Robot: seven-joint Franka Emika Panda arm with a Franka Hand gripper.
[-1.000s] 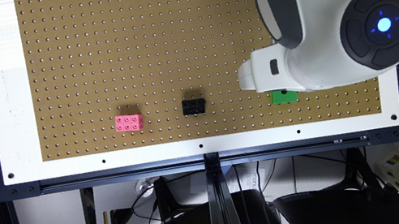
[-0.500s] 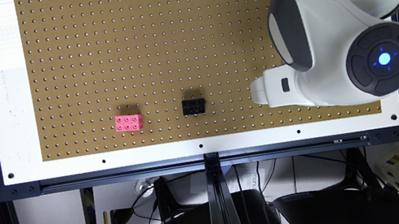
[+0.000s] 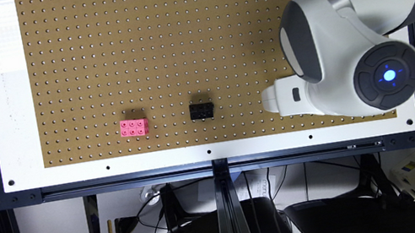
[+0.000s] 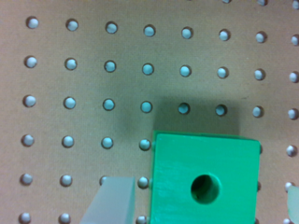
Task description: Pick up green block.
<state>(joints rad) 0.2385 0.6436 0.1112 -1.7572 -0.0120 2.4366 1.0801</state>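
Covering the green block in the exterior view, the white arm (image 3: pixel 351 57) has swung further toward the pegboard's (image 3: pixel 175 32) front right corner since a second ago. Back then a bit of green peeked out below the arm. Half a second ago it was already hidden. The arm's round cap with the blue light sits lower and nearer the front edge than before. The pink brick (image 3: pixel 134 127) and the black brick (image 3: pixel 202 110) have not moved; both sit near the front edge, well apart from each other.

The arm comes in from the far right corner and bends down over the board. Its white end part (image 3: pixel 279 97) points toward the black brick, with a gap between them.

In the wrist view the block (image 4: pixel 205 179) sits flat on the board, its round dark hole facing up. The gripper (image 4: pixel 205 205) hangs over it with its 2 fingers apart. One pale finger (image 4: pixel 112 200) is just beside one side of the block, and a sliver of the other finger (image 4: pixel 294 198) shows past the opposite side. Neither finger clearly touches the block.
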